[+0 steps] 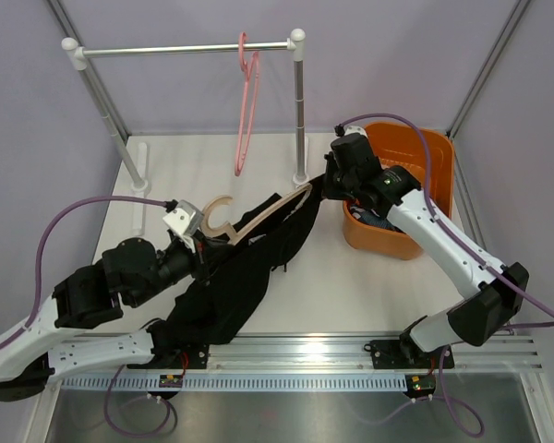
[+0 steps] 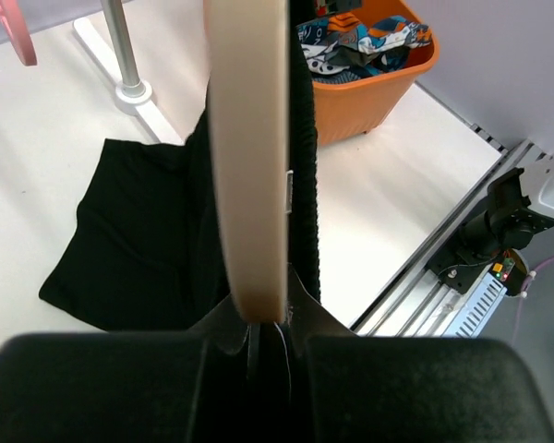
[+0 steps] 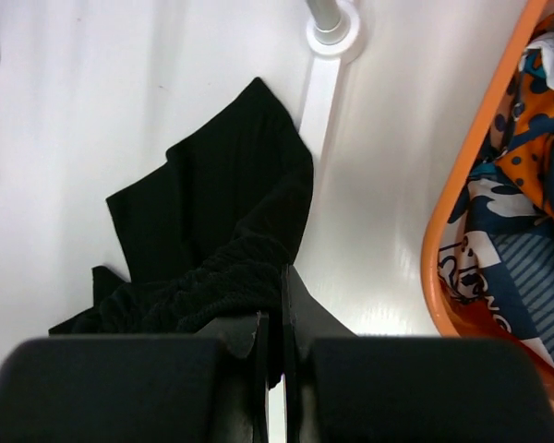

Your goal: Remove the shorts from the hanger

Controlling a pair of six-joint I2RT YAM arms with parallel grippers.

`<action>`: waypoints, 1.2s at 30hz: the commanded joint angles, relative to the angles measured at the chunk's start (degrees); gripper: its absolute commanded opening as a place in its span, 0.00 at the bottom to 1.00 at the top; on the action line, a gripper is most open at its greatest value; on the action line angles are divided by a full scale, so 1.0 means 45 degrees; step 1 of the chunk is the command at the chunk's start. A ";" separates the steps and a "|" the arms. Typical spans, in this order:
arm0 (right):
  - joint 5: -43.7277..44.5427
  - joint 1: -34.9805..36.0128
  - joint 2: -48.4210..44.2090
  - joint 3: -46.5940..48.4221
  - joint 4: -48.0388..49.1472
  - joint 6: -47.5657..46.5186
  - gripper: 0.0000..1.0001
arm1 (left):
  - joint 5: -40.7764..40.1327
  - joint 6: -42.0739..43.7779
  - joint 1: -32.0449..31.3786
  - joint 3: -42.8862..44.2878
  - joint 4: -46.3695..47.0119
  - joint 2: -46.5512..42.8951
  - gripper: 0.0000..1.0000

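Observation:
The plain black shorts [image 1: 249, 263] hang on a wooden hanger [image 1: 263, 215] held low over the table, their lower part draped onto it. My left gripper [image 1: 201, 238] is shut on the hanger near its hook; in the left wrist view the beige bar [image 2: 249, 157] runs out from the gripper [image 2: 263, 328] with the black shorts [image 2: 138, 240] beside it. My right gripper [image 1: 327, 189] is shut on the black waistband at the hanger's far end, also shown in the right wrist view [image 3: 275, 323]. The patterned shorts [image 3: 526, 185] lie in the orange basket [image 1: 425, 148].
A clothes rack [image 1: 185, 48] stands at the back, with a pink hanger [image 1: 246, 101] on its rail. Its right post and foot [image 3: 332, 23] stand just behind the black shorts. The basket rim [image 3: 440, 231] is close on the right of my right gripper.

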 commanded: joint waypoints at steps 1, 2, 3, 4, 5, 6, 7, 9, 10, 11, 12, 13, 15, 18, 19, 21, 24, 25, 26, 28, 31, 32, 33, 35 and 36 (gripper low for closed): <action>0.3209 -0.1303 0.0492 0.0263 -0.0164 -0.0639 0.00 | 0.0635 0.0163 -0.0111 0.0843 0.0187 -0.0648 0.00; 0.3209 -0.1362 0.0511 0.0323 -0.0145 -0.0736 0.00 | 0.0634 0.0163 -0.0111 0.0824 0.0146 -0.0647 0.00; 0.3151 -0.1479 0.0569 0.0575 -0.0125 -0.0737 0.00 | 0.0634 0.0163 -0.0111 0.0805 0.0068 -0.0628 0.00; 0.3228 -0.1519 0.0628 0.0713 -0.0222 -0.0756 0.00 | 0.0654 0.0143 -0.0111 0.0785 -0.0010 -0.0647 0.00; 0.3287 -0.1577 0.0725 0.0888 -0.0319 -0.0892 0.00 | 0.0596 0.0085 -0.0111 0.0824 -0.0088 -0.0628 0.00; 0.3268 -0.1655 0.0881 0.1258 -0.0591 -0.0951 0.00 | 0.0537 0.0046 -0.0111 0.0785 -0.0108 -0.0686 0.00; 0.3036 -0.1694 0.0863 0.1319 -0.0594 -0.1049 0.00 | 0.0479 0.0046 -0.0111 0.0727 0.0066 -0.0764 0.00; 0.2120 -0.1695 0.0533 0.1030 -0.0419 -0.0972 0.00 | 0.0245 0.0123 -0.0111 0.0474 0.0475 -0.1018 0.00; 0.1400 -0.1637 0.0376 0.0853 -0.0089 -0.0836 0.00 | -0.0046 0.0182 -0.0111 0.0414 0.1038 -0.1057 0.00; 0.1335 -0.1539 0.0239 0.0697 -0.0028 -0.0738 0.00 | -0.0223 0.0453 -0.0111 0.0375 0.1392 -0.1038 0.00; 0.1334 -0.1422 0.0122 0.0424 -0.0028 -0.0679 0.00 | -0.0534 0.0572 -0.0111 0.0336 0.1840 -0.0961 0.00; 0.1315 -0.1247 -0.0227 0.0286 0.0030 -0.0601 0.00 | -0.0866 0.0747 -0.0111 0.0297 0.2966 -0.0863 0.00; 0.1314 -0.0409 -0.0561 0.0245 -0.0046 -0.0639 0.00 | -0.1432 0.1547 -0.0111 0.0297 0.4240 -0.0240 0.00; 0.1938 0.1503 -0.0641 0.0770 -0.0612 -0.0718 0.00 | -0.2527 0.2816 -0.0111 0.0997 0.6449 0.1588 0.00; 0.2075 0.1972 -0.0602 0.0928 -0.0942 -0.0679 0.00 | -0.3168 0.3070 -0.0111 0.1619 0.7363 0.2101 0.00; 0.2367 0.3165 -0.0582 0.1356 -0.1353 -0.0620 0.00 | -0.3563 0.3911 -0.0072 0.2169 0.8789 0.3484 0.00; 0.2759 0.4219 -0.0660 0.1787 -0.1822 -0.0620 0.00 | -0.4150 0.4693 0.0297 0.3574 0.9733 0.4681 0.00; 0.2760 0.4301 -0.0719 0.1847 -0.1940 -0.0639 0.00 | -0.4305 0.4694 0.0531 0.4042 0.9755 0.5381 0.00; 0.2779 0.4321 -0.0835 0.1925 -0.2000 -0.0659 0.00 | -0.4210 0.4636 0.0766 0.4917 0.9755 0.5678 0.00; 0.3479 0.4302 -0.1245 0.2256 -0.2000 -0.0814 0.00 | -0.4170 0.4577 0.1546 0.5800 0.9561 0.6147 0.00; 0.4378 0.3506 -0.1150 0.4321 -0.2876 -0.1301 0.00 | -0.4054 0.4616 0.2407 0.7831 0.8392 0.6948 0.00; 0.4420 0.3153 -0.1013 0.5817 -0.3072 -0.1478 0.00 | -0.4072 0.4693 0.2583 0.8396 0.8194 0.7047 0.00; 0.4478 0.2801 -0.0741 0.6663 -0.3248 -0.1692 0.00 | -0.4073 0.4713 0.2894 0.8518 0.7922 0.6970 0.00; 0.4479 0.1610 0.0037 0.9793 -0.3580 -0.2317 0.00 | -0.3878 0.4597 0.3363 0.8578 0.7454 0.6660 0.00; 0.4807 0.1181 0.0391 1.1073 -0.3776 -0.2570 0.00 | -0.3877 0.4538 0.3462 0.8443 0.7315 0.6522 0.00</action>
